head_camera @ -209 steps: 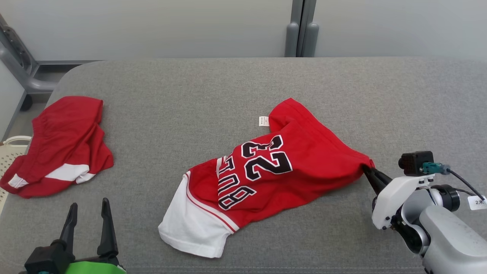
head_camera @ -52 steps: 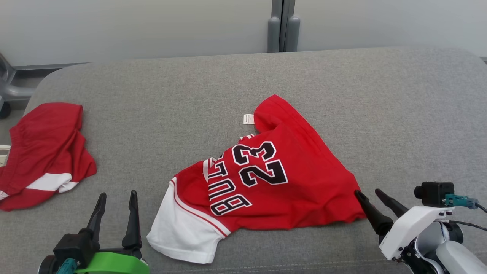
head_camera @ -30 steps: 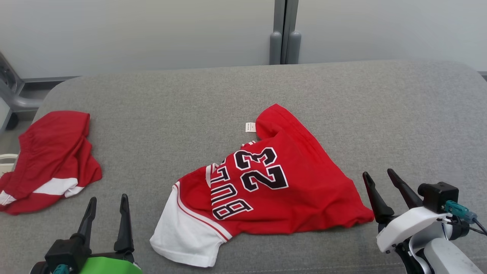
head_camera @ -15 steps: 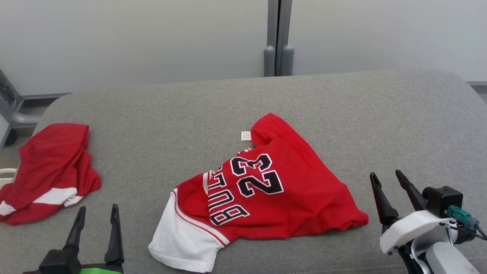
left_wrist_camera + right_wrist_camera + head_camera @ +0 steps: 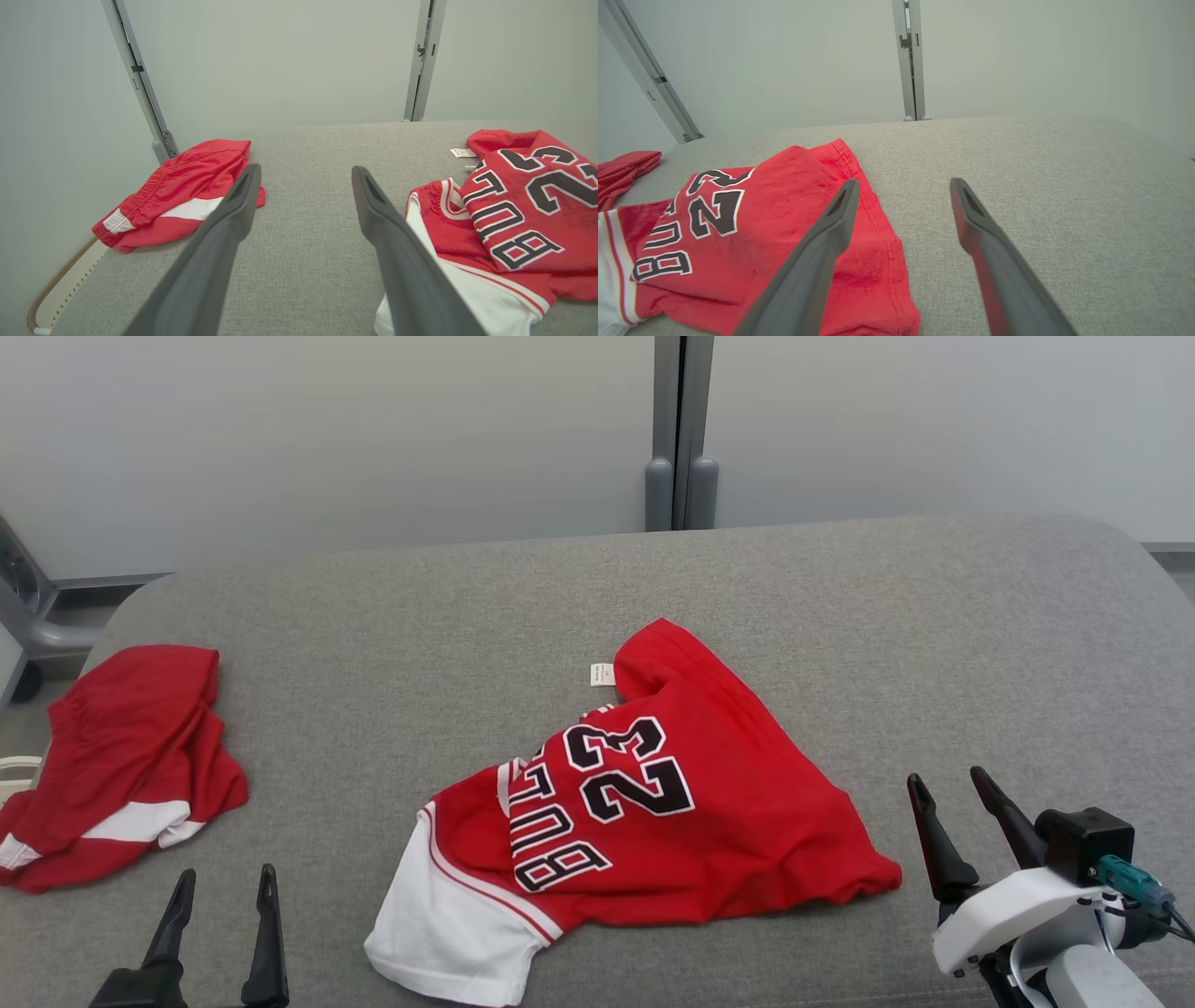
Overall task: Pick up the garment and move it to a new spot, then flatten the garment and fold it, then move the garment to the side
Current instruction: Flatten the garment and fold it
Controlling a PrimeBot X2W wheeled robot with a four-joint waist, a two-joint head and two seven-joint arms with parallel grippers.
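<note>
Jersey (image 5: 738,821) diagonal — white sleeve (image 5: 448,943) near-left

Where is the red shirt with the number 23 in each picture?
Head view: the shirt lies in the middle, a bit low.
Left wrist view: the shirt is at the right edge.
Right wrist view: the shirt is at the lower left.
Shared landmark: the grey post on the back wall, seen in all three.

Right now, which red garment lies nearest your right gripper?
The red jersey printed 23, beside the right gripper; the red white-striped shorts lie far left.
</note>
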